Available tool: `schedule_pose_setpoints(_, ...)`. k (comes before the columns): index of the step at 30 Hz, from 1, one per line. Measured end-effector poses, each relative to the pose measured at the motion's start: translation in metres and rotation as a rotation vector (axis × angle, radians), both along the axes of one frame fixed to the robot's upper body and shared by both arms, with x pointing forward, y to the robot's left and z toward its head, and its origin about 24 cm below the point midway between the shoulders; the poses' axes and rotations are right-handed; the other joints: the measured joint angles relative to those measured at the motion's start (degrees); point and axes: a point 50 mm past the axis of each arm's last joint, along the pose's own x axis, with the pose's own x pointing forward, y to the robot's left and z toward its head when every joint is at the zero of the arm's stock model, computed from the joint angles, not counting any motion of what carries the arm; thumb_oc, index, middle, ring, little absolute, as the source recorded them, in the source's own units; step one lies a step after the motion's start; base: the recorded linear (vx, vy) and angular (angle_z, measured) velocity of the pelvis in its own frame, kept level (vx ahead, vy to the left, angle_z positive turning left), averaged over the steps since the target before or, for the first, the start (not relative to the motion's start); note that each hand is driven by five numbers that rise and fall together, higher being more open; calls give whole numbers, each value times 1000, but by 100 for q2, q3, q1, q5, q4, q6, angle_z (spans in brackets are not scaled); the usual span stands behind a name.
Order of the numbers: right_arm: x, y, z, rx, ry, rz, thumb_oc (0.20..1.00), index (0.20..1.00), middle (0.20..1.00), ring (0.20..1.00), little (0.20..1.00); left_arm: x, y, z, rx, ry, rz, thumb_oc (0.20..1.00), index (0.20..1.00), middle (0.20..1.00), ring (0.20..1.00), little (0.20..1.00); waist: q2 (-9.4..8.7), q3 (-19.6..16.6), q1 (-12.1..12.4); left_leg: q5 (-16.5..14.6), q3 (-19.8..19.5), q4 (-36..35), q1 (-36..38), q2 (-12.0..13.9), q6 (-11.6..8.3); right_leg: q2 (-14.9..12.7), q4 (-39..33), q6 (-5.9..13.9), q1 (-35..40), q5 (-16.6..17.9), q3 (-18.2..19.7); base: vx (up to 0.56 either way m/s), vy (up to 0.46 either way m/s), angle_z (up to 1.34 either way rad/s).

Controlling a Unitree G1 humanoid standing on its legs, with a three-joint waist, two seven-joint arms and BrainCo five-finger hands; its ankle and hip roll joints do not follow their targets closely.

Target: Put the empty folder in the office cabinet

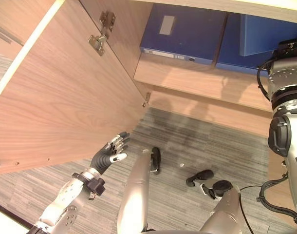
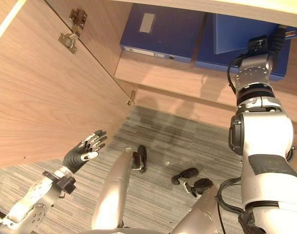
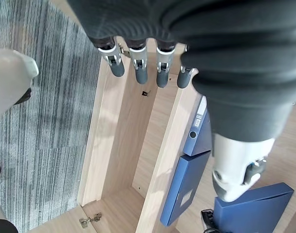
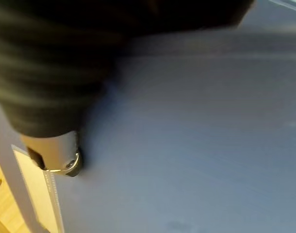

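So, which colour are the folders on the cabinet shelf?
The folders are dark blue; the left eye view shows this best.

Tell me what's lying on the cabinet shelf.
On the shelf lie a blue folder and a second blue folder, with another blue folder above it; the right hand is against it, fingers hidden.

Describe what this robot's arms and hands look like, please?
Silver-grey jointed arms with black rings and black cables at the right arm. The left hand has a dark ribbed cover and silver fingers with dark tips. The right hand shows the same dark cover and a silver finger.
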Motion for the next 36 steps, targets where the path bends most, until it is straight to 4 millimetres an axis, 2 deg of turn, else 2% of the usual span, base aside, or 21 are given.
schedule_pose_setpoints(8, -1, 0, -2, 51, 5, -34, 200, 200, 200, 200, 200, -2, 1, -2, 3, 14, 19, 1000, 1000, 1000, 1000, 1000, 19, -112, 84, 32, -114, -4, -84, -48, -47, -25, 41, 4, 36, -66, -111, -1, 0, 6)
schedule_pose_setpoints(13, 7, 22, -9, 130, 38, -15, 200, 200, 200, 200, 200, -1, -2, -7, 13, 36, 30, 1000, 1000, 1000, 1000, 1000, 25, -116, 12, 39, -122, -5, -102, -54, -60, -29, 48, 6, 26, -79, -116, 0, 0, 0)
schedule_pose_setpoints(17, 7, 22, -10, 147, 48, -24, 200, 200, 200, 200, 200, -4, 1, -12, 21, 59, 50, 1000, 1000, 1000, 1000, 1000, 26, -116, 51, 38, -123, -19, -123, -80, -59, -55, 50, 20, 9, -89, -123, -1, 7, 2)
schedule_pose_setpoints(32, 5, 19, -10, 167, 44, -62, 200, 200, 200, 200, 200, -2, 2, -11, 23, 54, 70, 1000, 1000, 1000, 1000, 1000, 67, -93, 73, 42, -129, -85, -209, -132, -65, -94, 43, 48, -88, -108, -138, 0, 1, 0)
schedule_pose_setpoints(36, 4, 17, -11, 185, 43, -68, 200, 200, 200, 200, 200, -2, 2, -11, 23, 55, 72, 1000, 1000, 1000, 1000, 1000, 155, -48, 79, 46, -129, -88, -227, -157, -71, -124, 62, 54, -100, -119, -139, 0, 4, 2)
